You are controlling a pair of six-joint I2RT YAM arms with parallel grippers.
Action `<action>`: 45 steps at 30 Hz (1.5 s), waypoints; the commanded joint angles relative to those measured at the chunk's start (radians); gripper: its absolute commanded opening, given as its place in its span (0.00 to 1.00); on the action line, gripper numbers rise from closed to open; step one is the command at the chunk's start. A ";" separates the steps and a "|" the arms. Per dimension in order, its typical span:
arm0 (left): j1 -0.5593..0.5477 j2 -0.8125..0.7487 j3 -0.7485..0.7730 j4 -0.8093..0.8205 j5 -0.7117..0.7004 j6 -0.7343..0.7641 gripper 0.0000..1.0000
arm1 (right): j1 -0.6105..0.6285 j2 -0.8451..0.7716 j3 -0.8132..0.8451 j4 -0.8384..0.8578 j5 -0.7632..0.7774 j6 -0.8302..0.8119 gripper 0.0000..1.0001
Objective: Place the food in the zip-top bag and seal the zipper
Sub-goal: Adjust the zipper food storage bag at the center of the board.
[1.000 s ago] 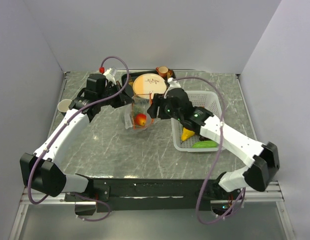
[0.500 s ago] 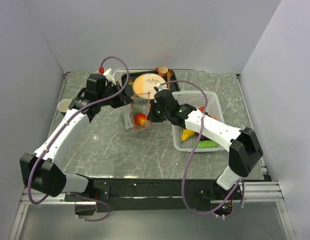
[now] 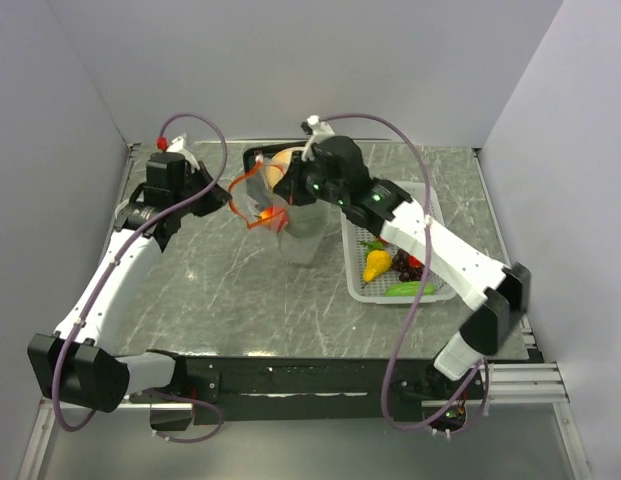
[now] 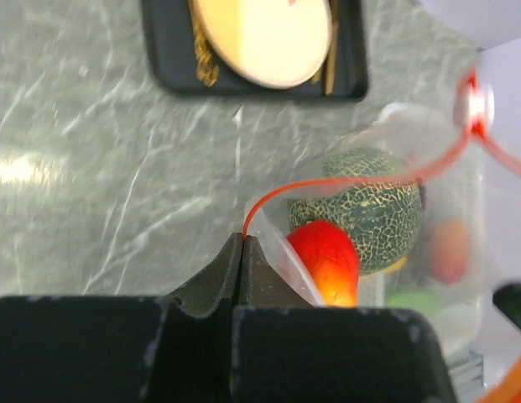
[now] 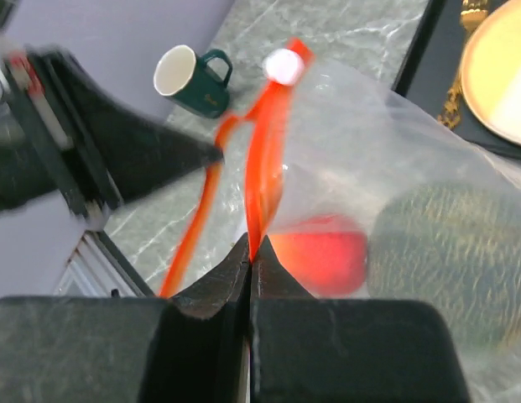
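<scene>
Grey marbled surface (image 3: 220, 290) under plain pale walls, seen from above. Both arms meet at the zip-top bag (image 3: 302, 235), which hangs between them towards the back. The left pincer (image 3: 230, 195) and right pincer (image 3: 290, 185) each hold the orange-red zipper (image 3: 248, 185). A red piece (image 3: 267, 215) shows through the plastic. To the right, the white basket (image 3: 355, 290) holds a pear (image 3: 376, 265), grapes (image 3: 410, 268) and a cucumber (image 3: 410, 289), so by my reckoning the loading is only partly done.

On the left wrist view, the left pincer (image 4: 242, 252) is clamped tight on the end of the zipper (image 4: 344, 178), jaws pressed together. Just beyond sit the melon (image 4: 369, 210) and the red piece (image 4: 323, 260), both inside the bag. A black tray (image 4: 168, 59) with a plate (image 4: 260, 38) lies further off.

From the right wrist view, the right pincer (image 5: 250, 256) is also clenched on the zipper (image 5: 264, 159), the strip running up from the tips. A mug (image 5: 189, 80) stands well behind.

The danger here is that both grips are on thin, slick strip, with a heavy melon loading floppy plastic. A sharp tug apart could slide the strip out of one grip, tipping the bag and spilling the food. Sealing now would shut out what is left in the basket.
</scene>
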 commanded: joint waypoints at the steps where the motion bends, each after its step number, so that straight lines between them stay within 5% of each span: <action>1: 0.006 -0.068 0.015 0.006 -0.045 -0.028 0.01 | 0.033 0.043 0.049 -0.096 0.023 -0.063 0.00; 3: 0.007 -0.117 -0.024 0.098 -0.079 -0.022 0.01 | 0.036 -0.014 -0.048 0.052 -0.010 -0.046 0.01; 8: 0.033 -0.074 0.090 0.026 -0.011 0.001 0.01 | 0.026 0.101 0.071 -0.158 0.075 -0.051 0.03; 11: 0.038 -0.099 0.020 0.140 0.051 0.000 0.01 | 0.021 0.083 -0.033 -0.077 0.055 -0.034 0.06; 15: 0.045 0.004 0.085 0.037 0.166 0.000 0.01 | 0.017 0.094 -0.034 -0.068 0.019 -0.011 0.05; 20: 0.045 -0.114 -0.023 0.166 0.090 -0.028 0.01 | 0.018 0.103 -0.070 -0.054 0.023 -0.017 0.06; 24: 0.067 0.001 0.113 -0.041 0.086 0.020 0.01 | 0.027 0.085 -0.097 -0.041 0.169 0.026 0.03; 27: 0.065 -0.068 -0.001 0.132 0.180 -0.003 0.01 | 0.007 -0.064 -0.338 0.180 0.094 0.052 0.09; 30: 0.065 0.001 0.011 0.083 0.250 0.001 0.01 | -0.025 0.007 -0.248 -0.020 0.124 0.066 0.19; 34: 0.064 0.026 -0.029 0.126 0.326 -0.015 0.01 | -0.022 -0.090 -0.335 0.054 0.127 0.069 0.52; 36: 0.064 0.026 -0.035 0.131 0.326 -0.017 0.01 | -0.023 -0.144 -0.363 0.110 0.114 0.078 0.57; 45: 0.062 0.018 -0.051 0.157 0.352 -0.031 0.01 | -0.008 -0.217 -0.352 0.211 0.035 0.086 0.48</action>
